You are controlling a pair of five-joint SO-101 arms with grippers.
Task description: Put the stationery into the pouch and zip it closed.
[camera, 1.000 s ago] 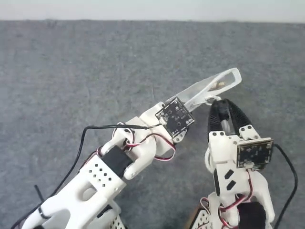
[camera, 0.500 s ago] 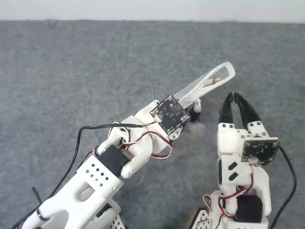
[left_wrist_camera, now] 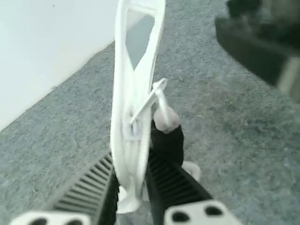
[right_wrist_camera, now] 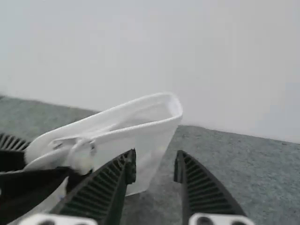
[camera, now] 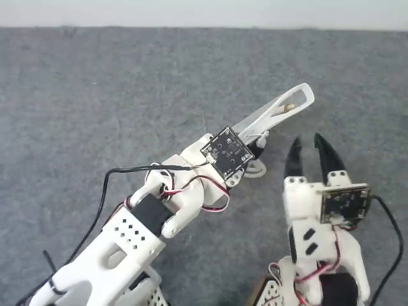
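In the high view a small tan item (camera: 288, 107) is being shown inside the translucent pouch (camera: 280, 109); in the left wrist view its zip pull (left_wrist_camera: 164, 119) is being shown, the contents being too blurred to tell. The pouch is being clamped above the grey table (camera: 95, 95) by the left gripper (camera: 258, 145). The right gripper (camera: 307, 153) is being held part-open and empty just beside it.

Grey, carpet-like table (camera: 95, 83) surface, flat and even, up to a pale wall (camera: 191, 13) at its far edge.
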